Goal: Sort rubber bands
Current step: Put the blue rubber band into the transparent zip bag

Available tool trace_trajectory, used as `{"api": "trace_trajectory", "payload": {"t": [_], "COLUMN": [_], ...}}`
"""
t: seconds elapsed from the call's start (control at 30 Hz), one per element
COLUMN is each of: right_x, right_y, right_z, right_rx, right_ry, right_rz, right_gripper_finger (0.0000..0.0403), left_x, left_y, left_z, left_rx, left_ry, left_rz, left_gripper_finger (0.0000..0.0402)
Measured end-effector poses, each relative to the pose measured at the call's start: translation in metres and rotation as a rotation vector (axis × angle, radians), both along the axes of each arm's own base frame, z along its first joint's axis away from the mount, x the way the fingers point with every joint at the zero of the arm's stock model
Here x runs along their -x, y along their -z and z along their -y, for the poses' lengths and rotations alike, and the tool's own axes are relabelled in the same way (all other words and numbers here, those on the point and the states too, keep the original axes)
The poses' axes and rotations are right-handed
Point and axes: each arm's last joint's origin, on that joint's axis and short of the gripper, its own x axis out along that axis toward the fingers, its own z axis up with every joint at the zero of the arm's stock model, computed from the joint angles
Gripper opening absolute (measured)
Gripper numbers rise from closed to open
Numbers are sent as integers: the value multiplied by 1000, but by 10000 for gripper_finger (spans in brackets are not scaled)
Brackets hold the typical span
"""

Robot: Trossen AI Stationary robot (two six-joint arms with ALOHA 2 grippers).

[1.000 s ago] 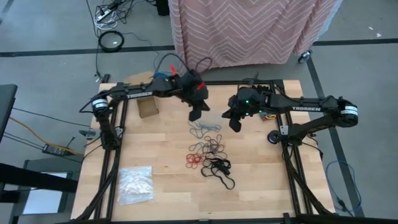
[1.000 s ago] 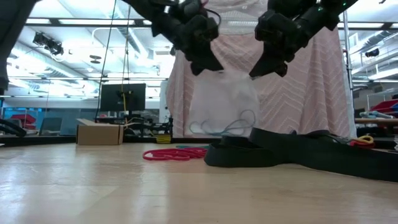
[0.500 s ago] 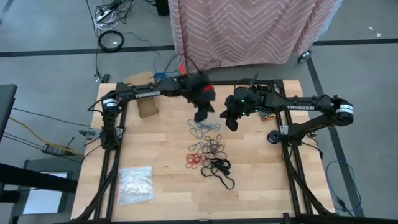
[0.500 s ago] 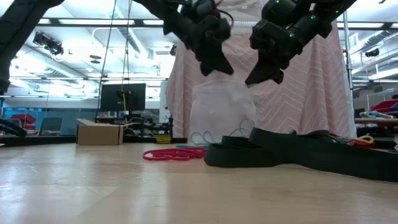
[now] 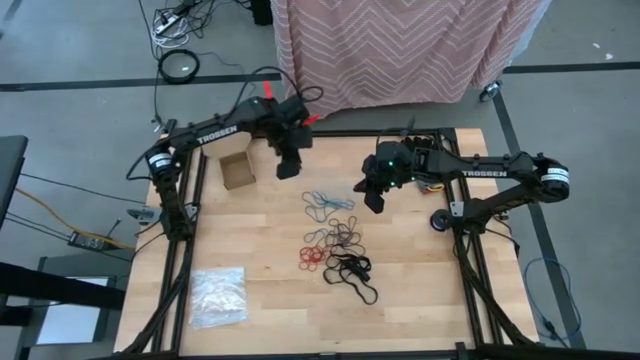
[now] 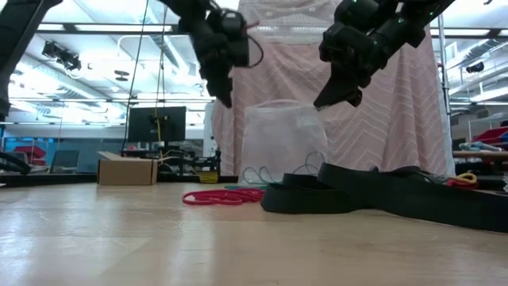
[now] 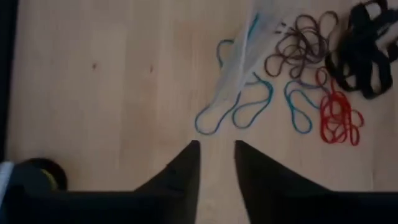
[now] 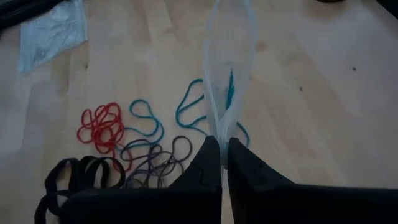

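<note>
Right fingers (image 8: 220,163) are pinching the rim of a clear plastic bag (image 8: 229,74), which is hanging down to the counter (image 5: 250,250) over the blue rubber bands (image 5: 325,203). At least one blue band is sitting inside that bag. Left fingers (image 7: 216,163) are standing slightly apart with nothing between them, hovering off to the side of the bag, near a small cardboard box (image 5: 237,170). Brown bands (image 5: 340,237), red bands (image 5: 311,258) and black bands (image 5: 352,272) are lying in front of the bag.
</note>
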Motion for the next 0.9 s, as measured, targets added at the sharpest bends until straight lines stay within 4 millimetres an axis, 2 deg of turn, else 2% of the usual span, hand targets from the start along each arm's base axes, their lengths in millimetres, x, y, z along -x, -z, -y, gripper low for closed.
{"api": "trace_trajectory", "payload": {"t": [0.2,0.43,0.6,0.73,0.9], "right_x": [0,0,0,0,0], "right_y": [0,0,0,0,0], "right_z": [0,1,1,1,1], "right_rx": [-1,-3,-3,-2,-2], "right_ry": [-2,5,6,8,9], "right_rz": [0,4,4,4,4], "right_gripper_finger": [0,0,0,0,0], "left_x": [-6,-16,-23,-27,-28], "left_y": [15,21,19,22,37], "left_z": [2,13,17,18,20], "left_rx": [46,28,-36,-36,1], "left_ry": [28,68,74,80,81], "left_rz": [65,102,129,127,44], "left_gripper_finger": [205,210,176,116,47]}}
